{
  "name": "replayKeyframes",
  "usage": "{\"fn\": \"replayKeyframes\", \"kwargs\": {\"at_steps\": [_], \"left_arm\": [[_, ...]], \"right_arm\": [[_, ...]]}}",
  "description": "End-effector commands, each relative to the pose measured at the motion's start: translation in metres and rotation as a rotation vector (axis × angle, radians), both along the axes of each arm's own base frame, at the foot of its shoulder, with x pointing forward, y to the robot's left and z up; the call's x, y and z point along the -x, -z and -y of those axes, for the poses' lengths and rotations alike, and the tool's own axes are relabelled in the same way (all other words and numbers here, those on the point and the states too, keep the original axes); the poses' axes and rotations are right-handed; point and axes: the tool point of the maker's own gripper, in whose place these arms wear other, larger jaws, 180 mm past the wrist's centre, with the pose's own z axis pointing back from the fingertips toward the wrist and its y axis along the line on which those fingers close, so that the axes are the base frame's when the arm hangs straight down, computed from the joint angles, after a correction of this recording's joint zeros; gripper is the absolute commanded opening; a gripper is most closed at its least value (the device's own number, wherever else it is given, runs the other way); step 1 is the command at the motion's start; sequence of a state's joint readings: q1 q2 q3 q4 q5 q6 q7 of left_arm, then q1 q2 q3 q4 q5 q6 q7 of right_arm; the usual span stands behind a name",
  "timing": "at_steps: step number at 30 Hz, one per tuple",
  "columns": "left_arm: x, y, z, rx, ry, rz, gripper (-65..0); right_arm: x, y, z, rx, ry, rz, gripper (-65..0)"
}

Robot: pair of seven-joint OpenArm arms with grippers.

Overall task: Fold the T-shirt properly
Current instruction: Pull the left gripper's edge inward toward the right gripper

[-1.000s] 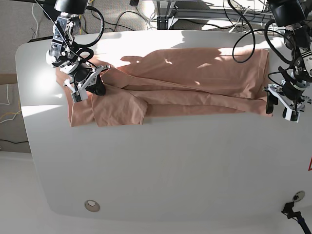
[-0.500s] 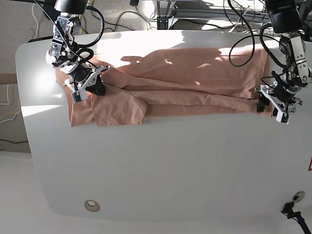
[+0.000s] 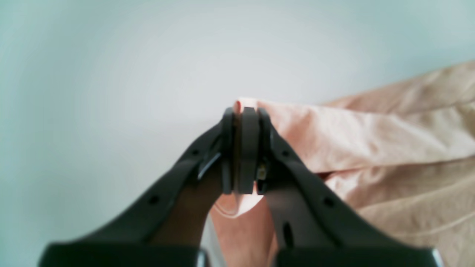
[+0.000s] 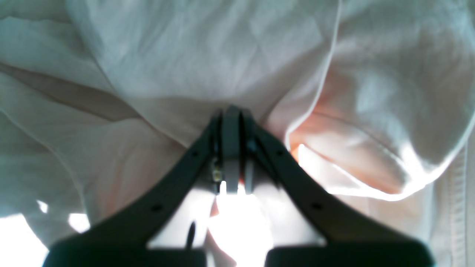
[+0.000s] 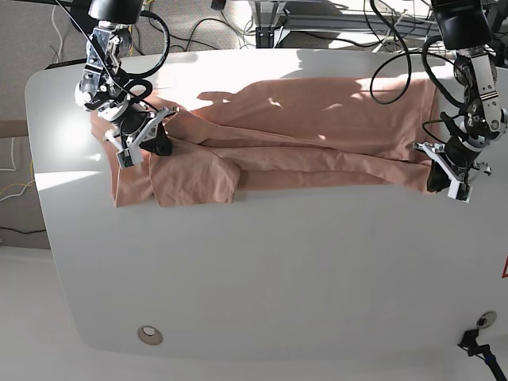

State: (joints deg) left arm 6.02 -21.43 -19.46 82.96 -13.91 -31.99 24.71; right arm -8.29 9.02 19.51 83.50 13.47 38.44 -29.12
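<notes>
The salmon-pink T-shirt (image 5: 302,127) lies lengthwise across the far half of the white table (image 5: 278,270), folded into a long band with a sleeve flap at the left. In the base view my left gripper (image 5: 439,178) sits at the shirt's near right corner. The left wrist view shows this left gripper (image 3: 243,111) shut, with the T-shirt (image 3: 352,137) edge pinched between its pads. My right gripper (image 5: 155,140) rests on the shirt's left end. In the right wrist view the right gripper (image 4: 231,111) is shut on a fold of the T-shirt (image 4: 185,66).
The table's rounded near edge holds a round metal grommet (image 5: 149,335). Cables (image 5: 238,24) and frame parts run behind the far edge. A black clip (image 5: 475,343) sits at the near right corner. Bright sunlight falls across the shirt's far side.
My left gripper has moved left onto the shirt's near right corner and closed on it. The right gripper has stayed shut in the same place.
</notes>
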Motion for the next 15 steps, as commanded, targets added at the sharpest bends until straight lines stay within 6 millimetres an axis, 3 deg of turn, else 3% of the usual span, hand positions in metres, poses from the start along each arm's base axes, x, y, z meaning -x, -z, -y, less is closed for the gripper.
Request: {"fn": "replayKeyframes", "kwargs": {"at_steps": [1, 10, 15], "left_arm": [[-0.006, -0.025, 0.003, -0.01, 0.027, 0.089, -65.0], [0.03, -0.038, -0.002, -0.081, 0.049, 0.091, -65.0], [0.047, -0.031, -0.014, -0.107, 0.037, 0.048, -65.0]], "right_arm": [[0.008, 0.011, 0.009, 0.066, -0.007, -0.065, -65.0], [0.007, 0.011, 0.009, 0.067, -0.008, -0.064, -65.0], [0.007, 0.011, 0.009, 0.067, -0.007, -0.066, -65.0]]}}
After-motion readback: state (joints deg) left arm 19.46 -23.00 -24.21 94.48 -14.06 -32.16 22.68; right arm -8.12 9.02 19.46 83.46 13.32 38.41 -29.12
